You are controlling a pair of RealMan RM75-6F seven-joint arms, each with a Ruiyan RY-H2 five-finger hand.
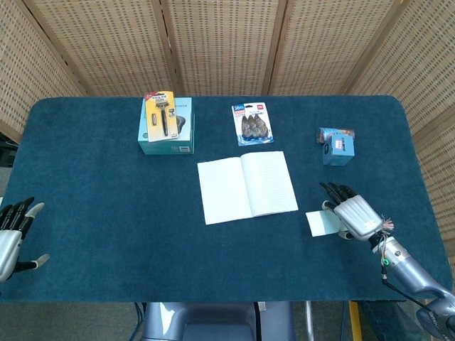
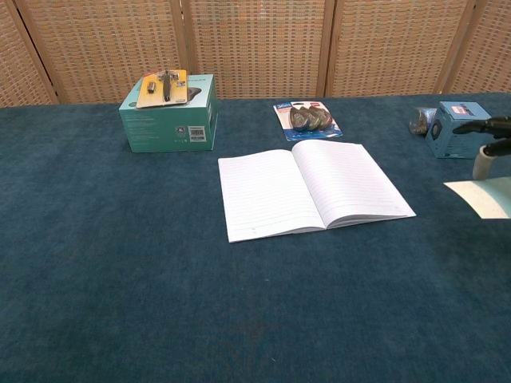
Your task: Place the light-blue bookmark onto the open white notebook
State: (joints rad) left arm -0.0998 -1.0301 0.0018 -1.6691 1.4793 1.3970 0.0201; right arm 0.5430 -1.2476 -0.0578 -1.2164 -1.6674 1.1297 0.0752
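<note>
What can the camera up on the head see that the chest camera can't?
Only the head view shows the left hand, empty at the table's edge, and most of the right hand with its forearm. Both views show the side of the teal box. Both show the light-blue bookmark held by the right hand, the open white notebook, and the small blue box.
</note>
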